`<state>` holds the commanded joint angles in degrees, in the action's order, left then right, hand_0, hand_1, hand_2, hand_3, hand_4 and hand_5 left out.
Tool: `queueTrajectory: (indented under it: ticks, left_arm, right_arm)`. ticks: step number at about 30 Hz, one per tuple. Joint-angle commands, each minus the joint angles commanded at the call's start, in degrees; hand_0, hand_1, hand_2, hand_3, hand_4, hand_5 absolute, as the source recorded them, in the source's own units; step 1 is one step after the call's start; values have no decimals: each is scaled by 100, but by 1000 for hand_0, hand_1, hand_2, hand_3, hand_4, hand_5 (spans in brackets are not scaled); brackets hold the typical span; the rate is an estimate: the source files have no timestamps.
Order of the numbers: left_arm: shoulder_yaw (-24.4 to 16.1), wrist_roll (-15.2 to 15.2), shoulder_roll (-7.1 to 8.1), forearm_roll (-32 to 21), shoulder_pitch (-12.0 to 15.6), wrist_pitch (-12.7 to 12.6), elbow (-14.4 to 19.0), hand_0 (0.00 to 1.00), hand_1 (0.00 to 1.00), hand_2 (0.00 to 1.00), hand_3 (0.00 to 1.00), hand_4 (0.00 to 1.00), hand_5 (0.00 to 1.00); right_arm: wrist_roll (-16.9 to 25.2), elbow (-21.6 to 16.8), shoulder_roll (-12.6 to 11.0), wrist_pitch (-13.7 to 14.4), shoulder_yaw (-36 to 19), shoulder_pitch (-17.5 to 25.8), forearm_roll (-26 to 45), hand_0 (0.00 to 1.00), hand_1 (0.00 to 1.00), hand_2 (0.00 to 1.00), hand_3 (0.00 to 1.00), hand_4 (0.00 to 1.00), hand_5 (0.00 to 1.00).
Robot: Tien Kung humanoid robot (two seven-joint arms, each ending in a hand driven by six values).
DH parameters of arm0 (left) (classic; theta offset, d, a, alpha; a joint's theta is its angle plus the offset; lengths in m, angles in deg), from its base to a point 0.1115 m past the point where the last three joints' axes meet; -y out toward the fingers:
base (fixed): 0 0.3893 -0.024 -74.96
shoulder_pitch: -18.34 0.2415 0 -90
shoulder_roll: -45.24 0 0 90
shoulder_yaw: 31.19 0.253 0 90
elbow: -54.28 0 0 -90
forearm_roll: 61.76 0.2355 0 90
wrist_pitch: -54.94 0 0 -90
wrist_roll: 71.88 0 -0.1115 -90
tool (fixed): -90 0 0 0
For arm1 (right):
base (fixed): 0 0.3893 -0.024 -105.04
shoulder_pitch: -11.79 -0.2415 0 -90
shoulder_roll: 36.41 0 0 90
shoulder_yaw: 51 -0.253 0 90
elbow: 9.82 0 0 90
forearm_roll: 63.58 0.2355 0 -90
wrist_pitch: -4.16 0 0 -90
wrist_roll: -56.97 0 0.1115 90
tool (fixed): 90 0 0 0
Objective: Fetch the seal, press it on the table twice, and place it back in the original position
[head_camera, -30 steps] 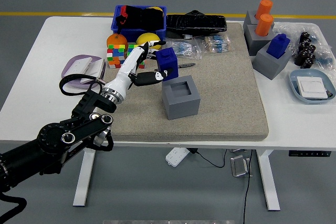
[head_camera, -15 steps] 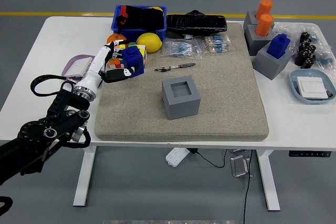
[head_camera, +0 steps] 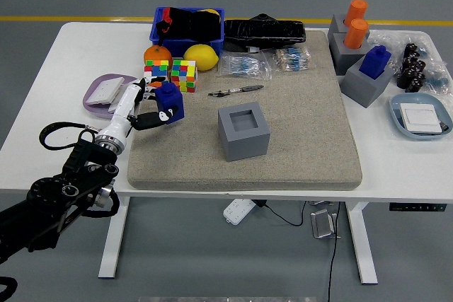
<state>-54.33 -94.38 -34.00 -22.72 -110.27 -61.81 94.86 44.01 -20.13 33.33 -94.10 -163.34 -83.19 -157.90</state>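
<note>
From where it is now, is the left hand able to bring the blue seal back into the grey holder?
Probably yes. The left hand grips the blue seal, and the mat between it and the open grey holder is bare.

The left hand (head_camera: 145, 107) has carried the blue seal (head_camera: 170, 101) away from the grey holder (head_camera: 244, 131), leftward and then lower, to the mat's left part (seal in its fingers throughout). The cubes (head_camera: 170, 73) and orange (head_camera: 157, 54) are uncovered again.
</note>
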Motion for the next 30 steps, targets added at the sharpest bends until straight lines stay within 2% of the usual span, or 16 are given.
queueTrajectory:
  ticks: [17, 30]
  left_arm:
    - [225, -253, -119, -352, 145, -70, -249, 805, 542, 474, 796, 658, 2]
    - [314, -367, -120, -548, 210, -54, -356, 804, 541, 473, 795, 655, 2]
  right_arm:
    - [4, 0, 10, -1, 7, -1, 1, 787, 720, 723, 659, 803, 488]
    - [1, 0, 7, 1, -12, 5, -6, 788, 720, 723, 661, 803, 488]
